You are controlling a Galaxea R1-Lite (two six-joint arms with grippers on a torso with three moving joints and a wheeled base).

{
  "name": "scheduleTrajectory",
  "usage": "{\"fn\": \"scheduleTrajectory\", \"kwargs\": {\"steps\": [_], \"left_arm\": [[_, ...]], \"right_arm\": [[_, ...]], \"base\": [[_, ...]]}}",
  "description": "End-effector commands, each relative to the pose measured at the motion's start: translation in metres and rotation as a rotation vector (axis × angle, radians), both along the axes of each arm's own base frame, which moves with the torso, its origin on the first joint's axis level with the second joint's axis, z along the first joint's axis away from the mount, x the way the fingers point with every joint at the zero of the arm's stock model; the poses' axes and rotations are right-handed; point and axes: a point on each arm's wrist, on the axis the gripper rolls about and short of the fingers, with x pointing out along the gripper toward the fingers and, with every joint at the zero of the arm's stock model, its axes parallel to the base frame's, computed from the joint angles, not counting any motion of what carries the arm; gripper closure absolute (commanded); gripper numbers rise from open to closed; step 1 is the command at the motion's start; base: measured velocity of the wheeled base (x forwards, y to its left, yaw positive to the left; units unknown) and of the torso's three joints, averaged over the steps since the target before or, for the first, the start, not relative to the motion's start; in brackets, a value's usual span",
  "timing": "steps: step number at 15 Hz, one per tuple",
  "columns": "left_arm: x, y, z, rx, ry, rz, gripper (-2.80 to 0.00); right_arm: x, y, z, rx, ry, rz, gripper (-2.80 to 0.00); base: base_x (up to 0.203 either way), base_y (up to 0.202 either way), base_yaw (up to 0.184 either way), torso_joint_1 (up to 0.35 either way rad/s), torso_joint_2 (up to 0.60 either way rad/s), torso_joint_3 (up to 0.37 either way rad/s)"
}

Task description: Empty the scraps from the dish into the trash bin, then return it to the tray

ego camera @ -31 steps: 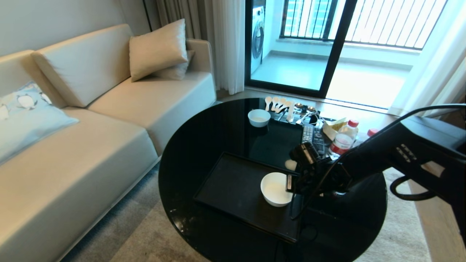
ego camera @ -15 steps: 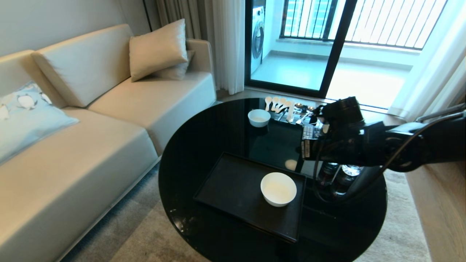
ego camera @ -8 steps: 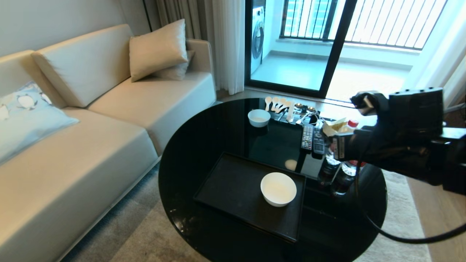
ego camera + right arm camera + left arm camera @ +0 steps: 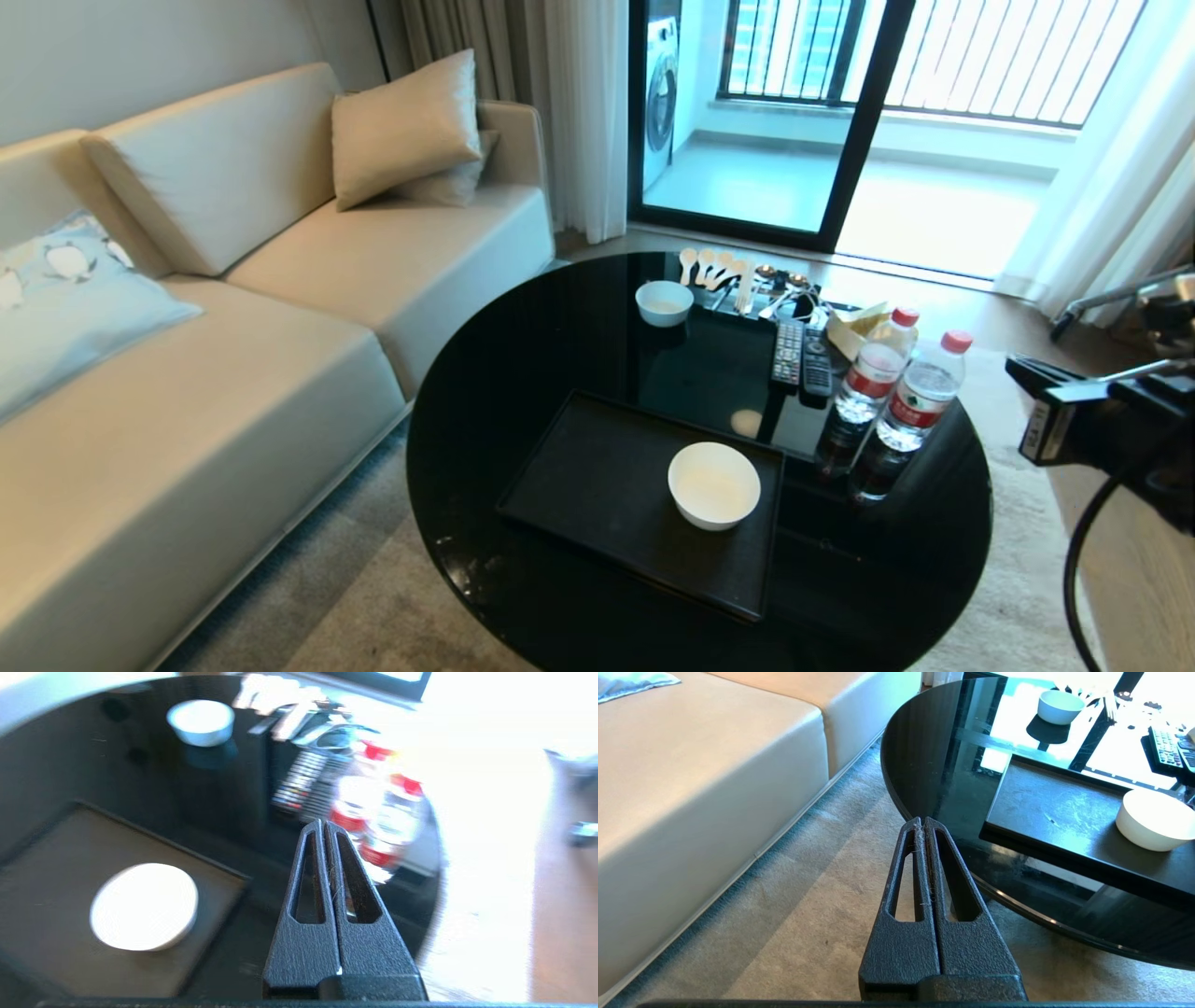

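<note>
The dish [image 4: 713,485], a plain white deep bowl, stands upright on the near right part of the matte-black tray [image 4: 597,485], and nothing holds it. Its inside looks bare; no scraps show. The trash bin is out of view. My right arm [image 4: 1102,420] is drawn back at the right edge, off the table. The right gripper [image 4: 323,823] is shut and empty, high above the table with the dish [image 4: 144,905] and tray [image 4: 56,858] well off to its side. The left gripper [image 4: 923,820] is shut and empty over the carpet beside the table edge, short of the tray [image 4: 1055,812] and dish [image 4: 1155,819].
The tray lies on a glossy black round table [image 4: 523,355]. At its far side are a smaller white bowl [image 4: 664,301], spoons [image 4: 709,269] and two remotes [image 4: 803,357]. Two water bottles [image 4: 896,378] stand at the right. A beige sofa [image 4: 233,373] runs along the left.
My right gripper was at the dish's rim on the tray. It let go, rose, swung back to the right off the table and shut. The dish has stayed put.
</note>
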Motion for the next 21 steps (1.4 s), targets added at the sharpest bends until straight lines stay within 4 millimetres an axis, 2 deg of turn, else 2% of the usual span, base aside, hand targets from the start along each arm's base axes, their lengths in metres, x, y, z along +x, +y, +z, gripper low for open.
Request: {"fn": "scheduleTrajectory", "kwargs": {"steps": [1,4,7,15,18,21], "left_arm": [[0.000,0.000,0.000,-0.001,-0.001,0.001,0.00],[0.000,0.000,0.000,-0.001,-0.001,0.001,0.00],[0.000,0.000,0.000,-0.001,-0.001,0.001,0.00],[0.000,0.000,0.000,-0.001,-0.001,0.001,0.00],[0.000,0.000,0.000,-0.001,-0.001,0.001,0.00],[0.000,0.000,0.000,-0.001,-0.001,0.001,0.00]], "right_arm": [[-0.032,-0.027,-0.008,-0.023,-0.045,-0.127,0.00],[-0.067,-0.041,-0.008,-0.032,-0.113,-0.219,0.00],[-0.102,-0.041,-0.017,-0.073,-0.140,-0.217,0.00],[-0.172,-0.038,-0.072,-0.096,-0.076,-0.042,0.00],[-0.180,-0.038,-0.095,-0.074,0.071,0.010,0.00],[-0.184,-0.036,-0.106,-0.029,0.164,0.075,0.00]], "base": [[0.000,0.000,0.000,0.000,0.00,0.000],[0.000,0.000,0.000,0.000,0.00,0.000],[0.000,0.000,0.000,0.000,0.00,0.000],[0.000,0.000,0.000,0.000,0.00,0.000],[0.000,0.000,0.000,0.000,0.00,0.000],[0.000,0.000,0.000,0.000,0.00,0.000]]}}
